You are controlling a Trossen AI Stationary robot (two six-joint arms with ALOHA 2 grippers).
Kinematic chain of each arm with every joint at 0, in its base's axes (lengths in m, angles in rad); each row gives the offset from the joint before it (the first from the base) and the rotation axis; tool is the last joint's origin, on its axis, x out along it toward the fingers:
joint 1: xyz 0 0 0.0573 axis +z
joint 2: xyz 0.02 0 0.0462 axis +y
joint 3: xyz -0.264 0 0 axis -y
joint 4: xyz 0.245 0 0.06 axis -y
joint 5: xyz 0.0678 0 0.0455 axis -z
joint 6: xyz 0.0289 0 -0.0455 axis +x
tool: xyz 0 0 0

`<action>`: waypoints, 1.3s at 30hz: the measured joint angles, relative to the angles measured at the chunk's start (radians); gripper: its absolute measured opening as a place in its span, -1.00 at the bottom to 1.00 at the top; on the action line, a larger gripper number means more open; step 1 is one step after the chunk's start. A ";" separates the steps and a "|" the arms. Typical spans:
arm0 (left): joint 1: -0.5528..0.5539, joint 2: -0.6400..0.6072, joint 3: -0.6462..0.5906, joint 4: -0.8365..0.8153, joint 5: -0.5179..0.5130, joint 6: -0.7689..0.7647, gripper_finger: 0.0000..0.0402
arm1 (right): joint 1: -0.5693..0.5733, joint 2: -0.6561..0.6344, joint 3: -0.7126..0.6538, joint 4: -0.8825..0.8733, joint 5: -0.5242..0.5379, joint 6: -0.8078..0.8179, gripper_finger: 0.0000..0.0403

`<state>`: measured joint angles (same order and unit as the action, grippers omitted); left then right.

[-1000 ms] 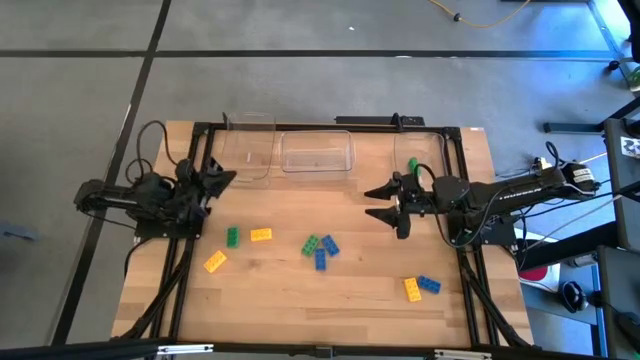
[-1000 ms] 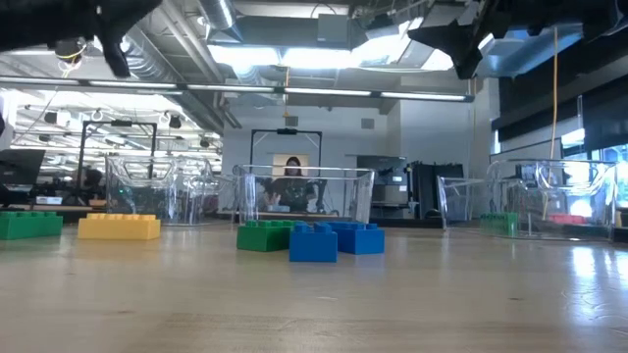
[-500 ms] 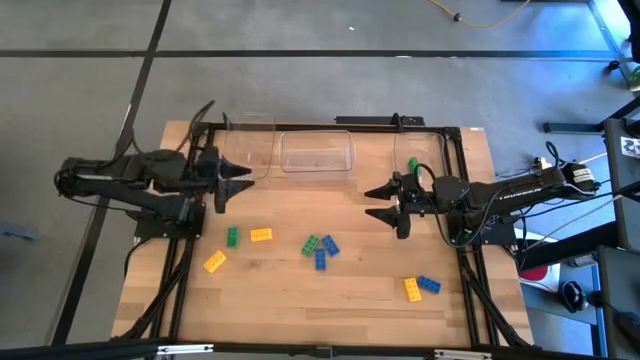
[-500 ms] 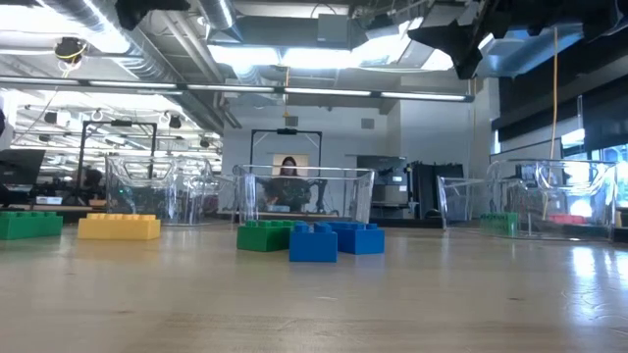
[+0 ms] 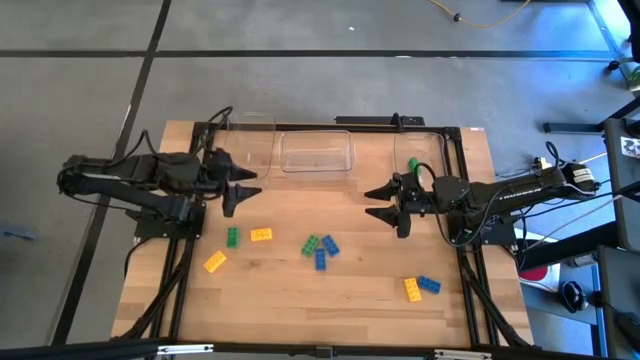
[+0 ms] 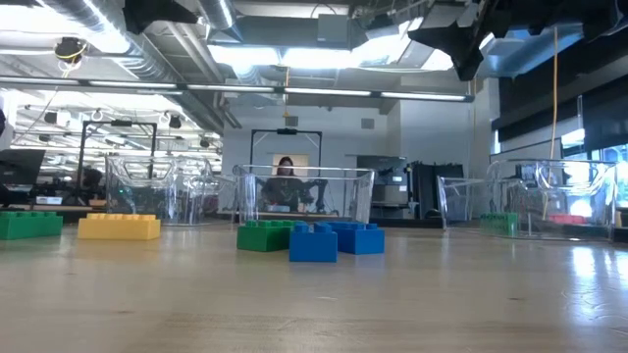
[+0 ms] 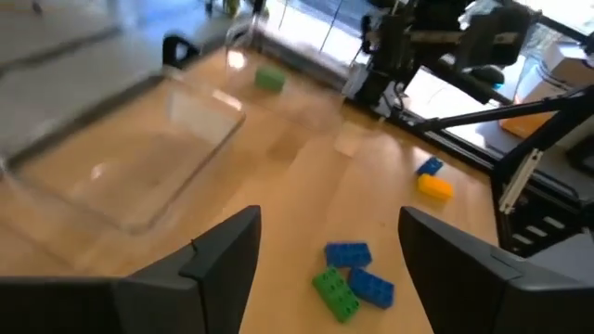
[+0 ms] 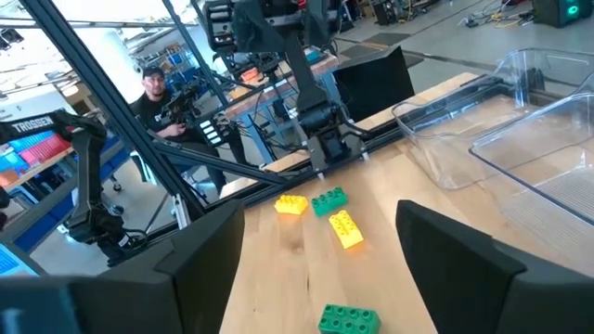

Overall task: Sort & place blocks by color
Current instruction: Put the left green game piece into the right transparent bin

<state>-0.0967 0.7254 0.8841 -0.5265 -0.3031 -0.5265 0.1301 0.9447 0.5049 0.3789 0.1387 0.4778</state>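
Blocks lie loose on the wooden table [image 5: 300, 310]. At mid-left are a green one [image 5: 232, 237] and two yellow ones [image 5: 261, 235] [image 5: 215, 262]. A green and two blue ones cluster in the middle [image 5: 320, 250]. A yellow [image 5: 412, 290] and a blue [image 5: 429, 285] lie near right. One green block [image 5: 412, 164] sits in the right clear bin [image 5: 432, 150]. My left gripper [image 5: 247, 191] hovers open, just far of the mid-left blocks. My right gripper [image 5: 369, 203] hovers open, right of the middle cluster. Neither holds anything.
Clear bins stand along the far edge: left [image 5: 250, 150] and middle [image 5: 316, 152], beside the right one. Black frame rails [image 5: 180, 290] run down both sides of the table. A person [image 8: 153, 85] shows in the room beyond the table.
My left gripper has reached out from the table's left edge toward the right, over the table, and has opened. The right arm and the blocks have kept still.
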 joint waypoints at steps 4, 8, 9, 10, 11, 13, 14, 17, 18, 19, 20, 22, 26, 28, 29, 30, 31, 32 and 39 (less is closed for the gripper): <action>0.000 0.001 0.000 -0.095 0.003 -0.183 0.23 | 0.000 0.000 0.000 0.002 0.000 0.000 0.41; 0.000 0.025 0.000 -0.275 0.041 -0.398 0.23 | 0.000 0.000 0.000 0.002 0.000 0.000 0.41; -0.001 0.036 0.000 -0.325 0.056 -0.448 0.23 | 0.000 0.000 0.000 0.002 0.000 0.000 0.41; -0.002 0.050 0.000 -0.372 0.069 -0.489 0.23 | 0.000 0.000 0.000 0.004 0.000 -0.001 0.41; -0.007 0.065 0.000 -0.415 0.077 -0.523 0.23 | 0.000 0.000 0.000 0.004 0.000 -0.005 0.41; -0.026 0.102 0.000 -0.481 0.082 -0.595 0.23 | 0.000 0.000 0.000 0.004 0.000 -0.007 0.41; -0.040 0.122 0.000 -0.510 0.082 -0.636 0.23 | 0.000 0.000 0.000 0.004 0.000 -0.007 0.41; -0.090 0.193 0.000 -0.559 0.074 -0.770 0.23 | 0.000 0.000 0.000 0.005 0.000 -0.007 0.41; -0.112 0.219 0.000 -0.568 0.061 -0.819 0.23 | 0.000 0.000 0.000 0.005 0.000 -0.007 0.41; -0.136 0.244 0.000 -0.571 0.046 -0.871 0.23 | 0.000 0.000 0.000 0.005 0.000 -0.007 0.41; -0.162 0.268 0.000 -0.570 0.030 -0.923 0.23 | 0.000 0.000 0.000 0.005 0.000 -0.007 0.41; -0.210 0.322 0.000 -0.572 -0.001 -1.016 0.23 | 0.000 0.000 0.000 0.005 0.000 -0.007 0.41; -0.282 0.429 -0.001 -0.586 -0.036 -1.169 0.23 | 0.000 0.000 0.000 0.002 0.000 -0.011 0.41; -0.307 0.468 -0.015 -0.583 -0.035 -1.231 0.23 | 0.000 0.000 0.000 0.000 0.000 -0.013 0.41; -0.319 0.483 -0.029 -0.580 -0.031 -1.269 0.23 | -0.001 0.000 0.000 -0.001 0.000 -0.012 0.41; -0.333 0.494 -0.049 -0.573 -0.026 -1.311 0.23 | -0.002 0.000 0.000 -0.001 0.000 -0.012 0.41; -0.348 0.500 -0.070 -0.556 -0.023 -1.350 0.23 | -0.002 0.000 0.000 -0.001 0.000 -0.012 0.41; -0.363 0.501 -0.097 -0.526 -0.022 -1.387 0.23 | -0.002 0.000 0.000 -0.001 0.000 -0.012 0.41; -0.426 0.484 -0.263 -0.376 -0.010 -1.591 0.23 | -0.002 0.000 0.000 -0.002 0.000 -0.014 0.41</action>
<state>-0.5229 1.2094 0.6210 -0.9027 -0.3134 -2.1172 0.1280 0.9447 0.5053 0.3766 0.1387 0.4633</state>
